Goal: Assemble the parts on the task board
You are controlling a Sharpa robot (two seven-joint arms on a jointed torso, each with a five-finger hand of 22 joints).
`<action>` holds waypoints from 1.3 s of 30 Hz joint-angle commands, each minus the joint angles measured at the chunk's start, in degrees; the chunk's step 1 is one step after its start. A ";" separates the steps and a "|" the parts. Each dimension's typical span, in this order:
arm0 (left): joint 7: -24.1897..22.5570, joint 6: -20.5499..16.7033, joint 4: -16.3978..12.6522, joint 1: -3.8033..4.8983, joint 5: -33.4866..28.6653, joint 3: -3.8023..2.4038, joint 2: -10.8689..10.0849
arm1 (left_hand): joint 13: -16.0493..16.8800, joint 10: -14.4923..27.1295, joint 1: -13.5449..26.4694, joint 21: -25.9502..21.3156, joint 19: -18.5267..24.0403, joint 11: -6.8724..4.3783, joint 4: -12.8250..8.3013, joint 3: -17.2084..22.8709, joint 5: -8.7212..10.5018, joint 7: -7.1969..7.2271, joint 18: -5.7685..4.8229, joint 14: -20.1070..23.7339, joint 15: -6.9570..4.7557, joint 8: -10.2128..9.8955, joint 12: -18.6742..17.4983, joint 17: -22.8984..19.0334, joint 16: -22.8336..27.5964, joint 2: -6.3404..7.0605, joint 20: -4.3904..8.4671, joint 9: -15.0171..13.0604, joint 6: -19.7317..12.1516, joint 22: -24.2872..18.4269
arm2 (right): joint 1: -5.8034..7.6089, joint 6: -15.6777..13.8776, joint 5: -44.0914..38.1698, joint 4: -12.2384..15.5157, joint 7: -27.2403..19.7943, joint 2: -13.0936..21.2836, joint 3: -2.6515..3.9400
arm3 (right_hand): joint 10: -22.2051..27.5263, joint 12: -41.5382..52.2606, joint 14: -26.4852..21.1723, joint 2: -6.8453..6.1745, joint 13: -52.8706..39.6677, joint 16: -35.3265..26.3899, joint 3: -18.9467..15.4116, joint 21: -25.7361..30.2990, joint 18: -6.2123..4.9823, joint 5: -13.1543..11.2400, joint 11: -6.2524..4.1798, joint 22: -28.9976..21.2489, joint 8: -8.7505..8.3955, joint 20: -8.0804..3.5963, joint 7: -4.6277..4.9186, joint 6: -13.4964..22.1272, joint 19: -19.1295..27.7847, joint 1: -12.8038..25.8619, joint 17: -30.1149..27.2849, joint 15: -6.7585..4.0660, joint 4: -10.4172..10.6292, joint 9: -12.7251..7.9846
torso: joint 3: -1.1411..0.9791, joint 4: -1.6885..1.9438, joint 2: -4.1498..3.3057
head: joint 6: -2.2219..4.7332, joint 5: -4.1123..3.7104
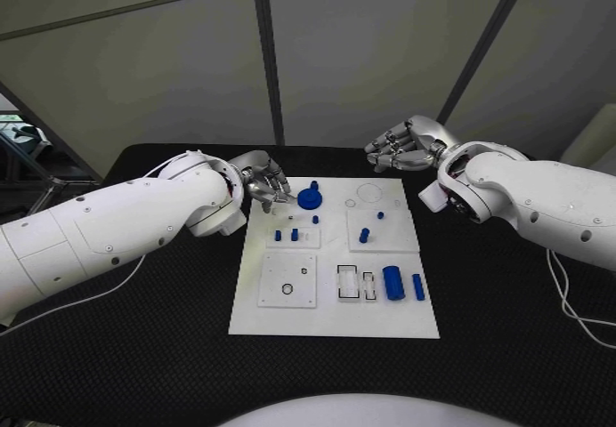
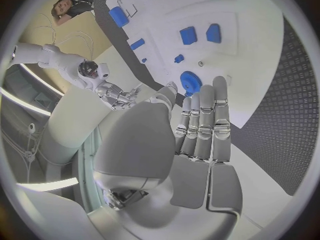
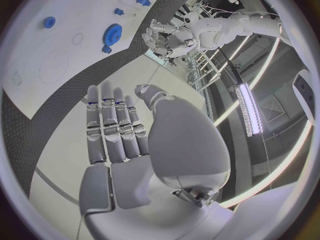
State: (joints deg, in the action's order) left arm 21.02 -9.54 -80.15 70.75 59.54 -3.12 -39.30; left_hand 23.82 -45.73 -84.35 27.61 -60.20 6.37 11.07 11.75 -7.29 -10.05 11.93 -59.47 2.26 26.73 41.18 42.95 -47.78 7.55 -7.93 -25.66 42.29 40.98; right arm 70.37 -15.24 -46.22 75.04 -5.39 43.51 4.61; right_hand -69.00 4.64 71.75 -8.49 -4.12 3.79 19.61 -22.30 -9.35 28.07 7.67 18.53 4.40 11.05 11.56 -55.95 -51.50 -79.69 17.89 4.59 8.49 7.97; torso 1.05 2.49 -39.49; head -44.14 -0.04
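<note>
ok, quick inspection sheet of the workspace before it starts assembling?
Surface: black table, textured mat.
Job's things: white task board at centre; blue gear at its far left; small blue pegs standing mid-board; a blue cylinder and a thin blue bar lying near the right edge.
Clutter: nothing seen.
Hands: left hand over the board's far left corner beside the gear, fingers partly bent, holding nothing; right hand raised beyond the board's far right corner, holding nothing.
Cables: white cable trailing from the right arm, another under the left.
Surroundings: grey wall panels behind.
</note>
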 commanded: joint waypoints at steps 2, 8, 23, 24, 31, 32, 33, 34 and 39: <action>-12.57 -6.09 0.33 -0.09 5.98 1.01 0.93 | -5.50 -2.23 -2.66 -0.10 -2.06 -0.42 -0.74 2.12 -0.07 0.47 -1.41 -1.49 -0.19 -3.26 -4.56 -2.36 -0.69 1.25 0.33 5.10 3.09 -0.48 | 0.10 0.22 -0.75 0.18 -0.84 0.07 0.03 | -0.01 0.26 -0.38 0.26 0.02 -0.08 0.42 0.35 -1.02 -0.11 -0.28 -0.05 0.16 0.25 -0.10 -0.50 -0.04 0.13 -0.08 0.10 -0.08 0.09 | 0.07 0.04 -0.01 | 0.26 -0.51; -16.42 -3.99 1.84 -0.19 16.41 3.09 2.90 | -11.02 -4.61 -2.28 3.02 -4.88 -0.63 -1.14 3.80 -0.06 1.21 -1.49 -4.26 -0.72 -6.59 -8.71 -2.39 -7.08 2.74 0.81 10.47 6.36 1.83 | 0.10 0.35 -1.02 0.21 -0.83 -0.02 0.03 | 0.00 0.26 -0.39 0.15 0.04 -0.08 0.39 0.38 -1.02 -0.18 -0.26 -0.06 0.13 0.24 -0.07 -0.49 -0.05 0.18 -0.10 0.11 -0.12 0.09 | -0.01 0.06 0.08 | 0.42 -0.60; -17.56 1.49 6.90 -0.29 25.01 4.82 7.84 | -17.03 -8.10 -0.48 27.30 -17.41 -1.30 -1.43 5.47 -0.03 1.87 -4.70 -21.16 -1.67 -11.21 -13.89 17.87 -28.88 3.83 1.78 16.11 9.53 21.10 | 0.10 0.41 -1.09 0.08 -0.69 -0.43 0.03 | 0.04 0.24 -0.41 0.09 0.05 -0.09 0.37 0.42 -1.01 -0.21 -0.21 -0.07 0.03 0.25 -0.01 -0.37 -0.06 0.30 -0.13 0.13 -0.10 0.06 | -0.05 0.00 -0.01 | 0.56 -0.82; -17.46 1.89 7.30 -0.29 24.88 4.84 8.16 | -17.21 -8.28 -0.41 28.19 -17.82 -1.33 -1.45 5.52 -0.03 1.88 -4.84 -21.60 -1.73 -11.30 -14.07 18.40 -29.29 3.81 1.85 16.24 9.72 21.82 | 0.10 0.40 -1.09 0.08 -0.68 -0.47 0.03 | 0.04 0.24 -0.41 0.09 0.05 -0.09 0.37 0.42 -1.01 -0.21 -0.21 -0.07 0.03 0.25 -0.01 -0.37 -0.06 0.30 -0.13 0.13 -0.10 0.06 | -0.09 -0.01 -0.04 | 0.58 -0.80; -16.15 5.31 8.95 -0.29 24.54 4.92 9.71 | -18.12 -7.97 -0.13 30.59 -18.96 -1.24 -1.67 5.49 0.01 2.19 -5.23 -22.48 -1.77 -11.93 -15.37 18.59 -29.78 3.94 1.98 16.88 10.08 23.83 | 0.10 0.38 -1.10 0.12 -0.63 -0.67 0.03 | 0.07 0.23 -0.41 0.07 0.06 -0.09 0.36 0.44 -1.00 -0.20 -0.18 -0.08 -0.01 0.26 0.02 -0.32 -0.07 0.36 -0.14 0.15 -0.08 0.05 | -0.06 -0.06 -0.11 | 0.48 -0.77; -16.00 5.62 9.20 -0.30 24.53 4.94 9.91 | -18.20 -7.91 -0.10 30.81 -19.06 -1.23 -1.69 5.48 0.01 2.17 -5.28 -22.55 -1.77 -12.02 -15.49 18.62 -29.83 3.93 1.98 16.94 10.06 24.02 | 0.10 0.38 -1.10 0.12 -0.63 -0.68 0.03 | 0.07 0.23 -0.41 0.07 0.06 -0.09 0.36 0.44 -1.00 -0.20 -0.18 -0.08 -0.01 0.26 0.02 -0.32 -0.07 0.36 -0.14 0.15 -0.08 0.05 | -0.09 -0.04 -0.09 | 0.48 -0.74; -15.79 5.84 9.52 -0.32 24.57 4.95 10.16 | -18.25 -7.88 -0.10 30.88 -19.10 -1.22 -1.71 5.48 0.00 2.17 -5.29 -22.61 -1.77 -12.08 -15.57 18.64 -29.85 3.91 1.98 16.99 10.05 24.08 | 0.10 0.37 -1.10 0.13 -0.62 -0.70 0.03 | 0.07 0.23 -0.41 0.07 0.06 -0.09 0.36 0.44 -1.00 -0.20 -0.18 -0.08 -0.01 0.26 0.02 -0.32 -0.07 0.36 -0.14 0.15 -0.08 0.05 | -0.09 -0.01 -0.10 | 0.47 -0.78; -15.70 5.90 9.65 -0.33 24.63 4.96 10.26 | -18.30 -7.85 -0.12 30.90 -19.12 -1.20 -1.74 5.49 -0.01 2.16 -5.29 -22.63 -1.76 -12.12 -15.65 18.60 -29.85 3.88 1.98 17.03 10.06 24.10 | 0.10 0.37 -1.10 0.13 -0.62 -0.70 0.03 | 0.07 0.23 -0.41 0.07 0.06 -0.09 0.36 0.44 -1.00 -0.20 -0.18 -0.08 -0.01 0.26 0.02 -0.32 -0.07 0.36 -0.14 0.15 -0.08 0.05 | -0.08 -0.01 -0.11 | 0.48 -0.80; -15.38 6.13 10.39 -0.42 25.20 4.98 10.83 | -18.46 -7.91 -0.24 31.23 -19.28 -1.19 -1.85 5.63 -0.04 2.12 -5.34 -22.78 -1.76 -12.23 -15.86 18.61 -29.92 3.63 1.98 17.15 10.24 24.40 | 0.10 0.38 -1.10 0.09 -0.62 -0.76 0.03 | 0.07 0.23 -0.41 0.07 0.06 -0.09 0.36 0.44 -1.00 -0.20 -0.18 -0.08 -0.01 0.26 0.02 -0.32 -0.07 0.36 -0.14 0.15 -0.08 0.05 | -0.07 -0.02 -0.02 | 0.32 -0.72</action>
State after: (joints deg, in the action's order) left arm 5.17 -5.18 -69.90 70.27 83.65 1.88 -28.62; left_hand 5.42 -53.58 -84.87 58.60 -79.14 5.03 9.29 17.11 -7.29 -7.87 7.89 -81.91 0.51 14.69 25.66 61.53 -77.45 11.42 -5.94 -8.56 52.12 65.32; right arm 70.37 -15.14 -47.19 75.07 -5.58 42.82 4.61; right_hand -68.99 4.64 71.75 -8.49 -4.12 3.79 19.79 -22.10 -9.35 28.07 7.67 18.50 4.43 11.05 11.36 -56.15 -51.50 -79.69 17.80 4.60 8.30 8.00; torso 0.97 2.47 -39.58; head -43.74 -0.85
